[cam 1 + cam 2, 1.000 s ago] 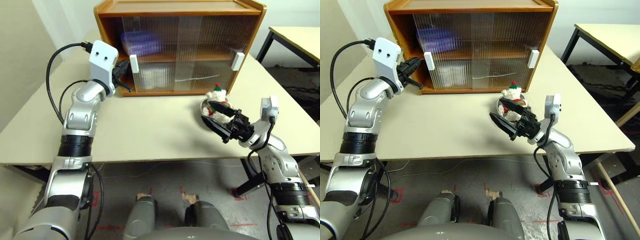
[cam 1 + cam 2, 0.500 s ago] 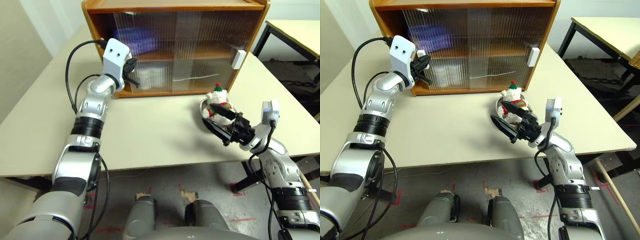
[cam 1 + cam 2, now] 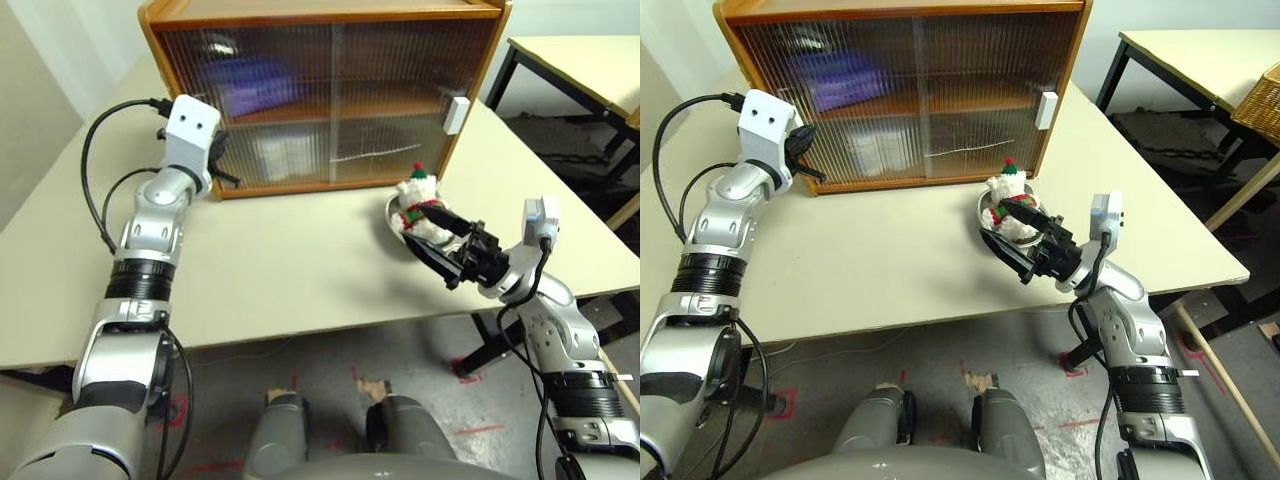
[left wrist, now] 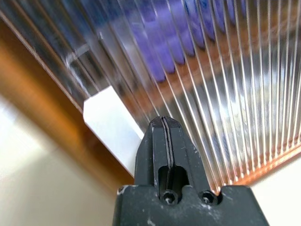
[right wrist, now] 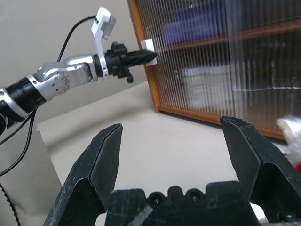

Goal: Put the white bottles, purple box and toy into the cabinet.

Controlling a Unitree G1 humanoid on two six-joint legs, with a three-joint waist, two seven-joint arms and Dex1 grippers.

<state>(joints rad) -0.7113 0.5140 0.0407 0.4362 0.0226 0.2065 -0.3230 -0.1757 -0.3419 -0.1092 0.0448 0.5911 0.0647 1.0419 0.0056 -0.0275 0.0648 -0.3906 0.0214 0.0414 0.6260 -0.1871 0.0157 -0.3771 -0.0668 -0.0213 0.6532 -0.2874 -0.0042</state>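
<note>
Showing behind the cabinet (image 3: 330, 90) doors: purple box (image 3: 255, 78) above white bottles (image 3: 280, 155); left gripper (image 4: 165, 123) clenched, right gripper (image 5: 174, 155) released.

A pale table (image 3: 300, 270) stands over a grey floor (image 3: 330, 350), with a second table (image 3: 580, 65) well apart.

left gripper (image 4: 165, 141) jaws closed, right gripper (image 5: 174, 155) — jaws wide

Cabinet (image 3: 320, 95) at table's (image 3: 270, 270) back; box (image 3: 245, 80) on shelf, bottles (image 3: 283, 155) below; toy (image 3: 420, 200) front-right of cabinet.
</note>
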